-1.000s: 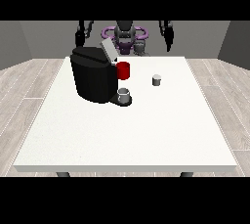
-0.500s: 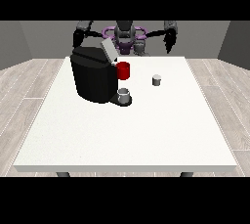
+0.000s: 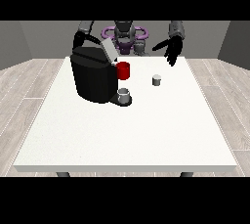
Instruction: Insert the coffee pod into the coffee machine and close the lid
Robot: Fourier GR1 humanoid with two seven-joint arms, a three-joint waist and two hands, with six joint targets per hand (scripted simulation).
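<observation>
- Hand at the view's right (image 3: 173,49) is hovering above the far edge of the white surface (image 3: 122,130), fingers spread and hanging relaxed, holding nothing.
- Coffee pod (image 3: 156,79), small grey cylinder, is sitting upright on the surface just below and toward the camera from that hand, slightly to its view-left; not touching it.
- Coffee machine (image 3: 93,75), black body, is standing well off to the view-left of that hand; its lid (image 3: 109,50) is tilting up, open.
- Red part (image 3: 123,70) is sticking out of the machine's front on the side facing the hand; grey cup (image 3: 124,95) is sitting below it on the machine's base.
- Other hand, at the view's left, is probably behind the machine; only part of the hand (image 3: 84,29) is showing, so cannot tell how its fingers are lying.
- Step in hand, by my read: reaching for the pod, grasp not yet made; insert and lid close are both pending.
- Next move is calling for lowering the hand toward the camera onto the pod and closing fingers and thumb round it while keeping it upright, since it looks easy to tip.
- After that: carrying it view-left to the open top of the machine.
</observation>
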